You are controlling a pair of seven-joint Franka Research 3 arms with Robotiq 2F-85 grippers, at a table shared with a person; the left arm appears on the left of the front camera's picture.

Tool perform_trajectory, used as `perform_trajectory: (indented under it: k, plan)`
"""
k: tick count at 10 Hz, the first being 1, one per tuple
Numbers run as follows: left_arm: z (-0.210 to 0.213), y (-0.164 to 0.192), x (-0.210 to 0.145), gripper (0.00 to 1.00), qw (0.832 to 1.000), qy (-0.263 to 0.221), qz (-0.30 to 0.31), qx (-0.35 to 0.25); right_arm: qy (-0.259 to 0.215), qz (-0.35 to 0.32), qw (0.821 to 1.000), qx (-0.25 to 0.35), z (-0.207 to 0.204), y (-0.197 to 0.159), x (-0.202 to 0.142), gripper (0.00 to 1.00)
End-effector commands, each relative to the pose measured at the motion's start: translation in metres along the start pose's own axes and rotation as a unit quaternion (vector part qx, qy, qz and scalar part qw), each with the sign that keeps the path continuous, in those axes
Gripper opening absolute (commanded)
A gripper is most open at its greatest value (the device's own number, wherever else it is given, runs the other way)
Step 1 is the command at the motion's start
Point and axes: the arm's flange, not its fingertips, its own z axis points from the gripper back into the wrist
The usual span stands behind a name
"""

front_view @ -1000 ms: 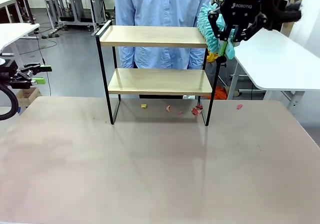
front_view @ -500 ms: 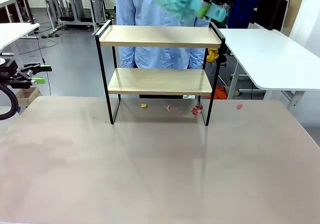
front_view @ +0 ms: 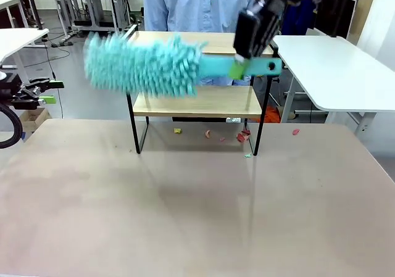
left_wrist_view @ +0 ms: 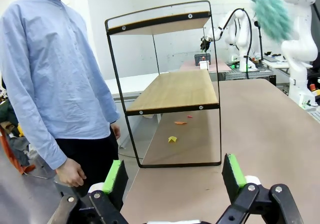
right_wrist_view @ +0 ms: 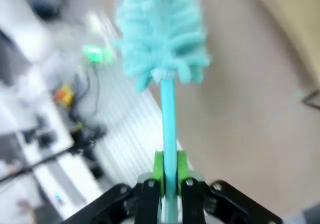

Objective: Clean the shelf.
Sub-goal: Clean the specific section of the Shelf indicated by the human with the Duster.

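1. Brown table (front_view: 185, 215) fills the bottom of the front view. A person (front_view: 197, 5) in a blue shirt stands at the top, behind it.
2. The shelf (front_view: 210, 102) stands in the upper middle, on the far part of the table. Little paper scraps (front_view: 241, 137) lie under it.
3. The right gripper (front_view: 242, 69) is squeezed tight on the handle of the blue-green duster (front_view: 142, 67).
4. A second ago the duster was at the upper right, by the end of the top board. Now it has swung down and lies sideways in front of the shelf, with its fluffy head at the upper left, blurry.
5. I think the duster moves away from the shelf next.
6. The left gripper (left_wrist_view: 175, 176) has its fingers wide apart and holds nothing.
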Motion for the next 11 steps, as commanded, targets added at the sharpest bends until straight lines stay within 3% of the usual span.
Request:
perform_trajectory:
  k: [1, 6, 8, 11]
  plan:
    - [-0.001, 0.000, 0.004, 1.00, 1.000, 0.000, -0.002, -0.001, 0.096, 0.048, 0.993, -0.044, -0.012, -0.015, -0.020, 0.13]
    - [-0.001, 0.000, 0.004, 1.00, 1.000, 0.000, -0.002, -0.001, 0.229, -0.035, 0.972, -0.043, -0.083, -0.068, -0.135, 0.13]
    - [-0.001, 0.000, 0.004, 1.00, 1.000, 0.000, -0.002, -0.001, 0.222, -0.013, 0.975, 0.002, -0.097, -0.083, -0.178, 0.13]
    - [-0.001, 0.000, 0.004, 1.00, 1.000, 0.000, -0.002, -0.001, 0.194, 0.005, 0.981, 0.023, -0.105, -0.102, -0.195, 0.13]
